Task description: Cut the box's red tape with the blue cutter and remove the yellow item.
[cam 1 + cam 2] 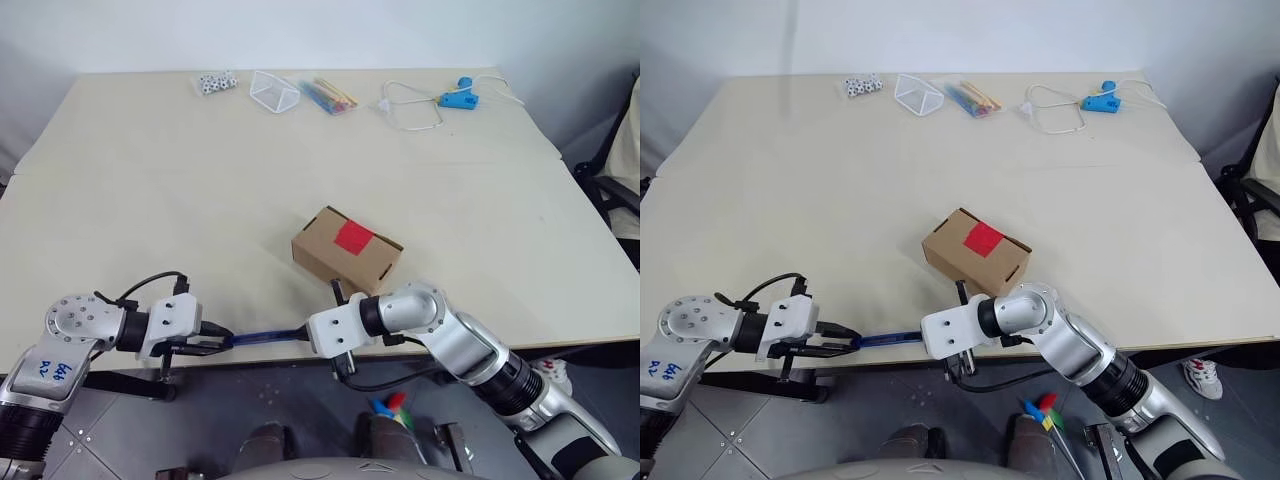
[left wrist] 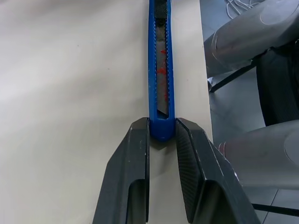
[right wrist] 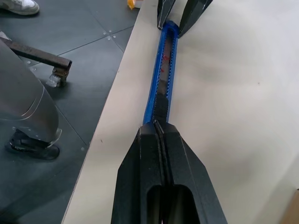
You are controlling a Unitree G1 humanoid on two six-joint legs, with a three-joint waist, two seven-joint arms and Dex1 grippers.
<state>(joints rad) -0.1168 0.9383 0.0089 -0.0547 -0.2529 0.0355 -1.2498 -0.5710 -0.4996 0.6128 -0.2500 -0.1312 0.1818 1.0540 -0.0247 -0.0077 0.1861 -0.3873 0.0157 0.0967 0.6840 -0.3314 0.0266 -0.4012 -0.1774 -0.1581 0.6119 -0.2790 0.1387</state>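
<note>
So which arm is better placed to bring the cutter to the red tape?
Probably the right: its gripper, shut on the cutter, lies just below the box and tape. The left gripper holds the far end.

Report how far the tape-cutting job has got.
Done: the blue cutter is picked up, held at the table's near edge. In hand: the left gripper clamps one end, the right gripper is shut at the other. Left: the red tape looks uncut, the box closed.

Bright even light, soft shadows, sharp views, edges perhaps slightly bowed
</note>
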